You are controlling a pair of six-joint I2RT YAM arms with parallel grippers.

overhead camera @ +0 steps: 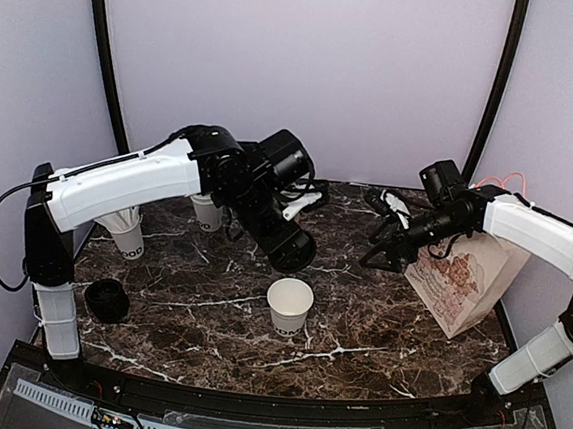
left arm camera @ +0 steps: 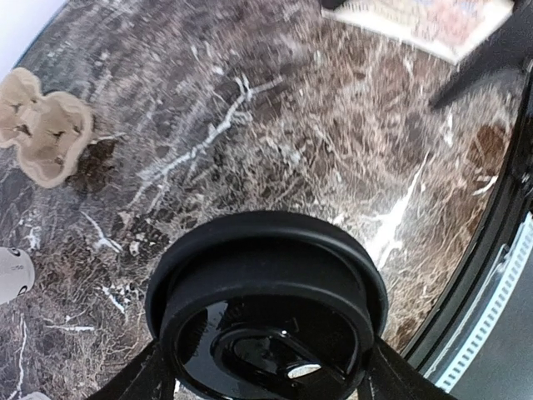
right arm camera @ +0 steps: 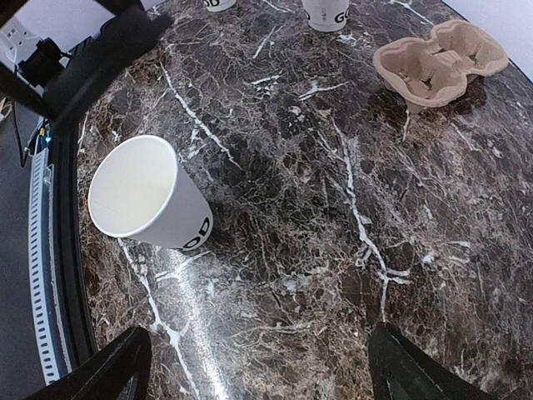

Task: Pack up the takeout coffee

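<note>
Sitting near the left edge of the dark marble tabletop [overhead camera: 376, 333] is a small black round object [overhead camera: 106, 299]. Farther back, a lettered white cup [overhead camera: 126, 233] stands partly behind the left arm [overhead camera: 128, 186]. A second white cup [overhead camera: 206, 212] stands to its right, also partly hidden.

The left claw [overhead camera: 286, 243] grips a round black lid [left arm camera: 266, 300] by its rim, one finger on each side, and holds it in the air above the tabletop. A cardboard cup carrier [left arm camera: 46, 125] lies on the tabletop toward the far side, well apart from the lid.

The cup [overhead camera: 290, 303], white paper with black lettering on its side, stands upright near the middle of the tabletop, toward the near edge. Its mouth is open and nothing covers it. In the top view the lid hangs just behind the cup without touching it.

The right claw [right arm camera: 256, 350] is spread wide with nothing between its fingers, hovering over the tabletop to the right of the cup. A printed paper bag [overhead camera: 461, 280] sits at the right edge, just beside that claw.
</note>
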